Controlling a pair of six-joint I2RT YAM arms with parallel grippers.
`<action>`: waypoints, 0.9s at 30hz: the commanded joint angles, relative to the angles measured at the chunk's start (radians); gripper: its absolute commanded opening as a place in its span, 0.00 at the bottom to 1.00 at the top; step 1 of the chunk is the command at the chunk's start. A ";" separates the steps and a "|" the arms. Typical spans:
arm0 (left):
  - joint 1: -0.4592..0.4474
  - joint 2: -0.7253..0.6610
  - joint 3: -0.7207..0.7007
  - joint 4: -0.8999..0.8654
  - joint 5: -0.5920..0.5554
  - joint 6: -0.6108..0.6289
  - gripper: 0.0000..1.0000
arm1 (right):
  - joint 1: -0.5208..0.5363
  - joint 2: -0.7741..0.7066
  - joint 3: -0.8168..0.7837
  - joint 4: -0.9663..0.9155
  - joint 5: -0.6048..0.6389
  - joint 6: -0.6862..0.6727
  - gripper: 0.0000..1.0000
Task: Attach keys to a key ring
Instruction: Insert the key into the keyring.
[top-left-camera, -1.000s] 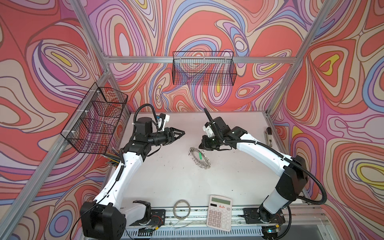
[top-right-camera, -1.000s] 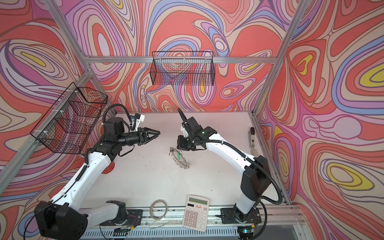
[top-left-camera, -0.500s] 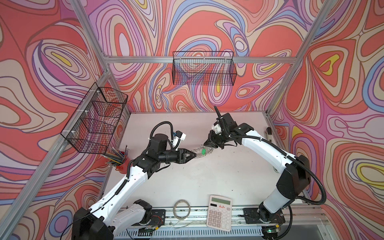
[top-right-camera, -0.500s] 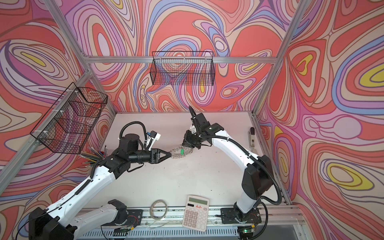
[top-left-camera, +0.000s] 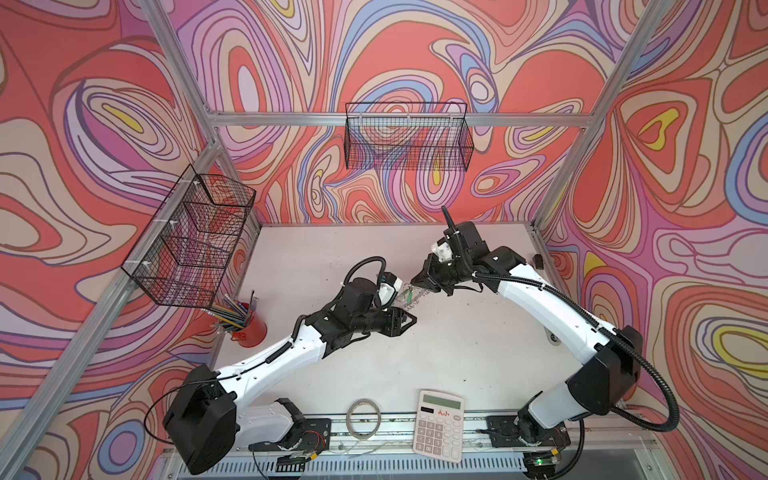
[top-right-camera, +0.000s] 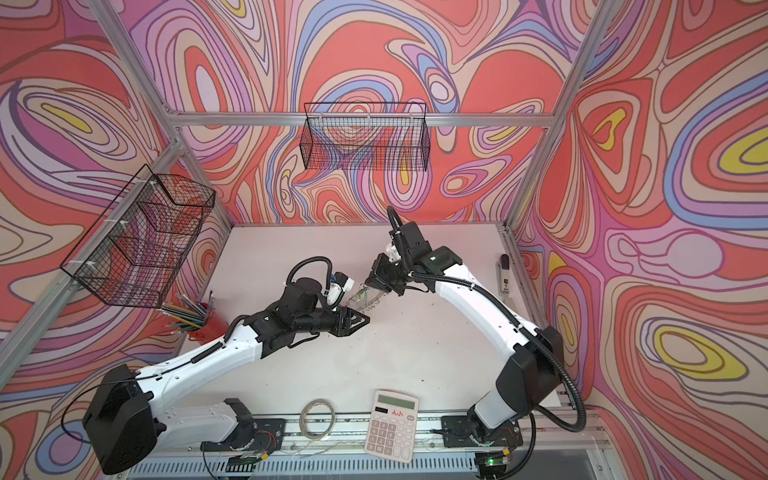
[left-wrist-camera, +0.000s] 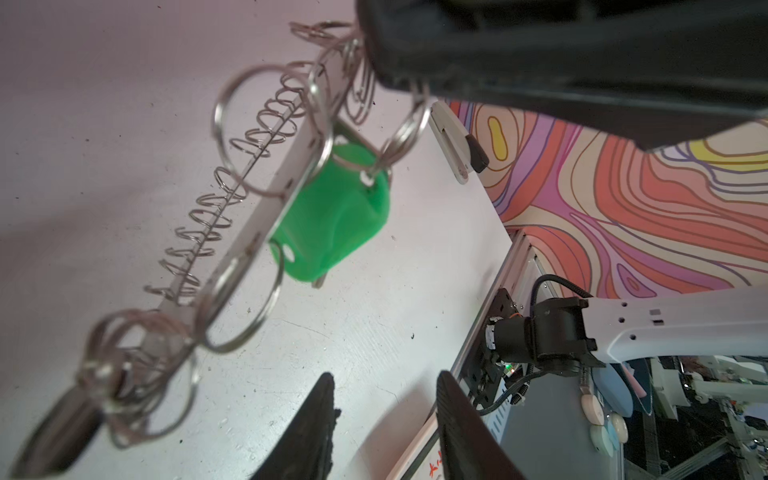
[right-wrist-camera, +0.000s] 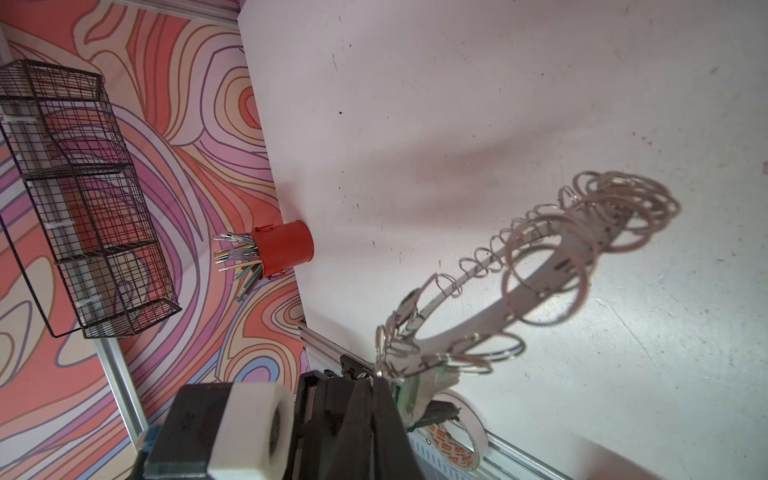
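1. The worry I had: the key ring (top-left-camera: 409, 296) hung clear of the table (top-left-camera: 457, 353), near the centre of a top view, pinched only at its rim. A nudge from the other arm could probably twist it loose or set it swinging.
2. The green-tagged key (left-wrist-camera: 332, 216) dangled among the ring's wire loops and could snag an incoming finger.
3. The right gripper (right-wrist-camera: 372, 388) had its fingers pressed together on the ring's edge.
4. The left gripper (left-wrist-camera: 386, 415) sat just below the ring in both top views, fingers (left-wrist-camera: 320, 424) partly apart, holding nothing and, as far as I could see, touching nothing.
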 joint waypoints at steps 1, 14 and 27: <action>-0.029 0.013 0.047 0.000 -0.149 0.013 0.44 | 0.002 -0.044 -0.018 0.048 0.001 0.056 0.00; -0.029 0.048 0.092 0.028 -0.256 0.151 0.52 | 0.002 -0.098 -0.088 0.095 -0.030 0.086 0.00; -0.027 -0.010 0.057 0.025 -0.122 0.228 0.51 | 0.002 -0.097 -0.107 0.109 -0.047 0.066 0.00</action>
